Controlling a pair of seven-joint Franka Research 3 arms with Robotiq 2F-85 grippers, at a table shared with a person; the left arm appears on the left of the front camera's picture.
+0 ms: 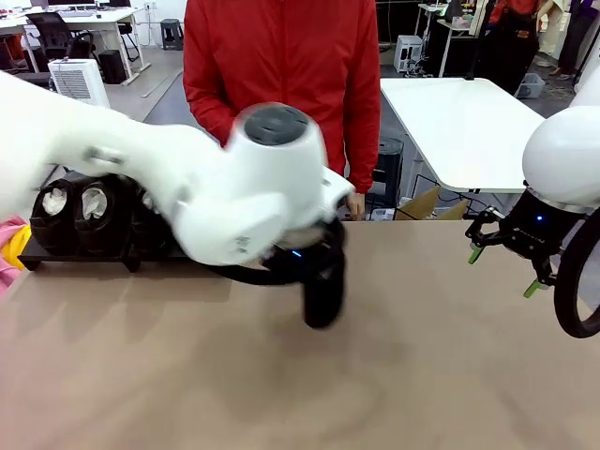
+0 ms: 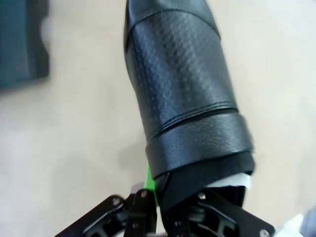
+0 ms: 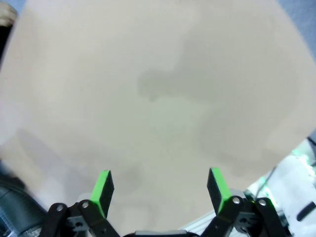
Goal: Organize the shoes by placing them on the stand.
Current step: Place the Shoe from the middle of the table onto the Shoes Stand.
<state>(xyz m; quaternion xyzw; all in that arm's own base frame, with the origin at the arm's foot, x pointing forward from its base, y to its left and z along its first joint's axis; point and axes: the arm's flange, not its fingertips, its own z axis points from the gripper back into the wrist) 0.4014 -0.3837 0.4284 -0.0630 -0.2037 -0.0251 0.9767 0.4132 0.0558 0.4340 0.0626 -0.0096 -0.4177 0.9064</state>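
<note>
The left gripper (image 2: 153,207) is clenched on the heel collar of a textured black low-cut leather shoe (image 2: 182,94), one green pad pressed against the rim. In the front view this shoe (image 1: 322,286) hangs toe-down below the left arm, near the middle of the pale wooden table (image 1: 300,375) and close to its far edge; whether the toe touches the tabletop cannot be told through the blur.

The low matte-black stand (image 1: 75,251) sits at the table's far left corner. It already carries at least two black shoes with pale insoles (image 1: 75,211), standing side by side; the arm hides its right portion.

The right gripper (image 1: 504,264) hovers near the table's right edge with its fingers spread and nothing between them. In its own wrist view the right gripper (image 3: 160,190) faces bare tabletop.

The step in hand appears to be carrying this shoe to the stand. The next move likely calls for swinging leftward, lining the shoe up beside those already placed, lowering it onto a free spot and releasing.
</note>
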